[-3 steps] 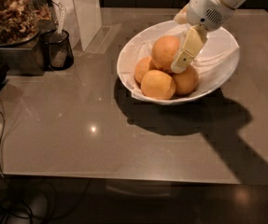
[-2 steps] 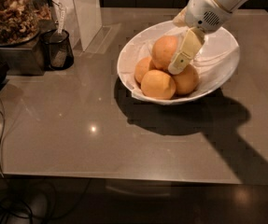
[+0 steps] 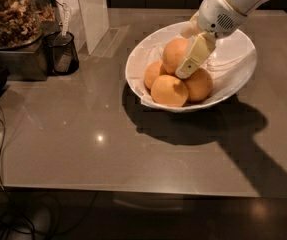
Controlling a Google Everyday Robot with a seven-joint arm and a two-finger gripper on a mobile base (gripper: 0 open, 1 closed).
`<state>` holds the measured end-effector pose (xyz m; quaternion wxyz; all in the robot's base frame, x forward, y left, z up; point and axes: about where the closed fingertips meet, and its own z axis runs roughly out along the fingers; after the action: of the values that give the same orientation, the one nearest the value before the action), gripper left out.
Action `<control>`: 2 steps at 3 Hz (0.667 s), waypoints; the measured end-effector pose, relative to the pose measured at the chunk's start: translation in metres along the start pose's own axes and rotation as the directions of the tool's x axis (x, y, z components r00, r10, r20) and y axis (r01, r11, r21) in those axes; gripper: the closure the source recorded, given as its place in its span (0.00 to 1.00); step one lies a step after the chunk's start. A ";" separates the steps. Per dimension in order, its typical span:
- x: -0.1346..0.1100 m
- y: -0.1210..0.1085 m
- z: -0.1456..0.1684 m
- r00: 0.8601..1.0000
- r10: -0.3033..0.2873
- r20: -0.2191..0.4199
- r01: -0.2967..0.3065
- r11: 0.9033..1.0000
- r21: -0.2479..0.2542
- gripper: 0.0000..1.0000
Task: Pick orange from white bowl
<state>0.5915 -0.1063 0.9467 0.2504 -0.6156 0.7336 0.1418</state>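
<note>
**End effector at the top orange in the bowl**

The bowl (image 3: 131, 70) sits tilted on the table (image 3: 83, 154) and holds four round fruits in a heap. The orange (image 3: 173, 53) lies on top, against the three others (image 3: 169, 91). The end effector (image 3: 189, 64) reaches into the bowl and lies against the orange's right side; it is apart, not clamped. Far left, a jar (image 3: 10, 14) holds a brown mix, beside a small black cup (image 3: 63, 56).
</note>
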 end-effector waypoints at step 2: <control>0.000 0.000 0.000 1.000 0.000 0.000 0.000 1.000 0.000 0.23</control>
<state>0.5916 -0.1062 0.9465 0.2502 -0.6157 0.7336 0.1419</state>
